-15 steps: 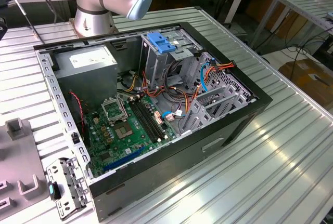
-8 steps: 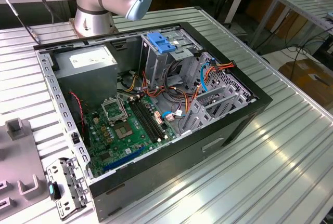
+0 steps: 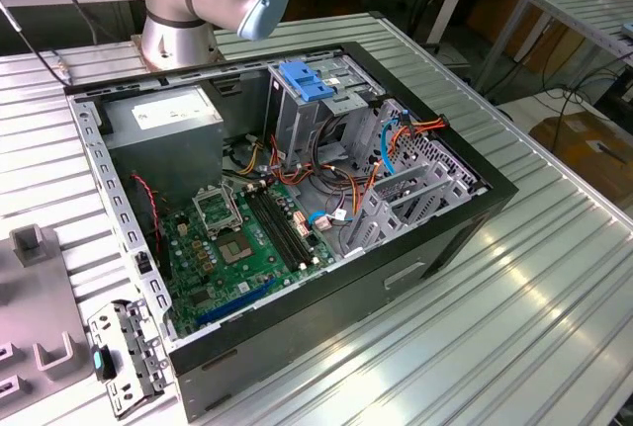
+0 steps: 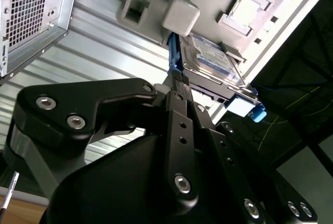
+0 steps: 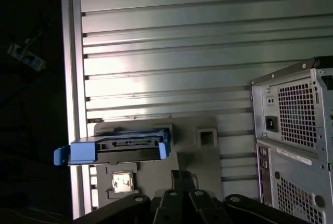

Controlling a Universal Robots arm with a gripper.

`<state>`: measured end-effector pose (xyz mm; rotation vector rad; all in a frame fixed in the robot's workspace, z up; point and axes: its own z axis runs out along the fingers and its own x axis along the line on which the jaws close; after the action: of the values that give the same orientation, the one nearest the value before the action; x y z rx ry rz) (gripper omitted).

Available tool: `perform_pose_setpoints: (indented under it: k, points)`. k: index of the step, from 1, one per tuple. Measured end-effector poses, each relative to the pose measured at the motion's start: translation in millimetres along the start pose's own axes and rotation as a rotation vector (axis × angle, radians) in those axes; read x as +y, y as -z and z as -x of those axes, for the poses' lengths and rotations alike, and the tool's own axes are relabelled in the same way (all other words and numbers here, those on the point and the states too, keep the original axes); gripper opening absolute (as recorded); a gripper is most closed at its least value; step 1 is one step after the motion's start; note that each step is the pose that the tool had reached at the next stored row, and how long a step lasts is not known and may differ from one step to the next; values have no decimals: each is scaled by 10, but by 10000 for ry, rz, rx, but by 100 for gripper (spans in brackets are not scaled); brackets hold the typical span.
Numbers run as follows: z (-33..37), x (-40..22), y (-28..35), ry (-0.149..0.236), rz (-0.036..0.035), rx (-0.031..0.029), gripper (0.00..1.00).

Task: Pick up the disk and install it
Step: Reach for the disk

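Where end effector [image 4: 177, 82] overlaps, disk [image 4: 213, 57] edge hidden

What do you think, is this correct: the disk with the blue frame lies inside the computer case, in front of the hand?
Not quite. The disk lies outside the computer case, on the grey fixture that sits on the ribbed table beside the case, as the first wrist view shows. It is in front of the hand, as you say.
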<state>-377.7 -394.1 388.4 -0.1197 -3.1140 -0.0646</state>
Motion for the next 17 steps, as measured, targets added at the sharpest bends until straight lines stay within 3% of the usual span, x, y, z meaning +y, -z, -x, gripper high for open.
perform_pose_setpoints:
  k: [3,6,17]
  points:
    - [-102,-6,-6,0,0,1,11]
    - [-156,-9,-11,0,0,0,11]
    - [-177,-11,-11,-2,0,0,11]
